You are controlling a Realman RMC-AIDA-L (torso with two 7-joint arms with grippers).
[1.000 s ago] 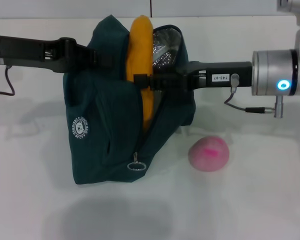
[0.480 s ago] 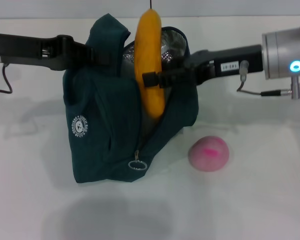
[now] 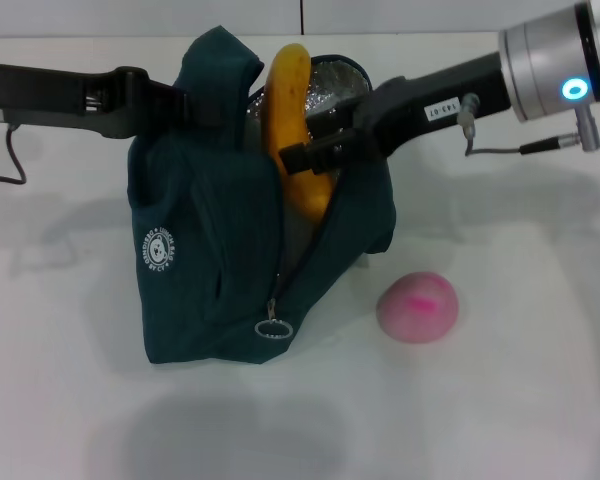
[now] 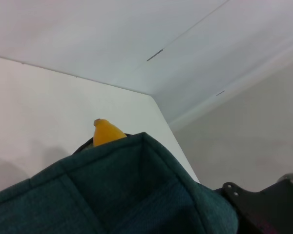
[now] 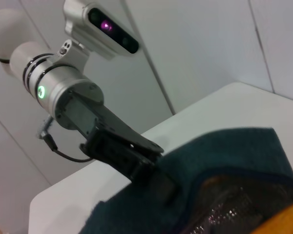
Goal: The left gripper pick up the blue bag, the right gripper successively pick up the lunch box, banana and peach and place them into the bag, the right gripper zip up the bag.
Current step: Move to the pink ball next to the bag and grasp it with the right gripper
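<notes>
Change: banana (image 3: 298, 130) sinking lower into blue bag (image 3: 210, 260), tilting.
Right tool (image 3: 298, 158): open at banana mid-length.
Banana axis: near upright, tip up.
Left tool (image 3: 195, 105): gripping bag rim.
Peach (image 3: 417, 307): lying on desk (image 3: 520, 380).

Bright, even overhead light casts soft grey shadows on the white table (image 3: 540, 400), while the nearest fabric in both wrist views looks perhaps slightly soft.

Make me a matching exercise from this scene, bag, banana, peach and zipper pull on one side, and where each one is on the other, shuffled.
Things:
1. blue bag
2. banana
3. peach
4. zipper pull

Places:
A. alone on the table
B. hanging low on the bag's front
C. held at its top edge by the left gripper
D. next to the open right gripper, partly in the opening

Pairs: 1-C, 2-D, 3-A, 4-B
</notes>
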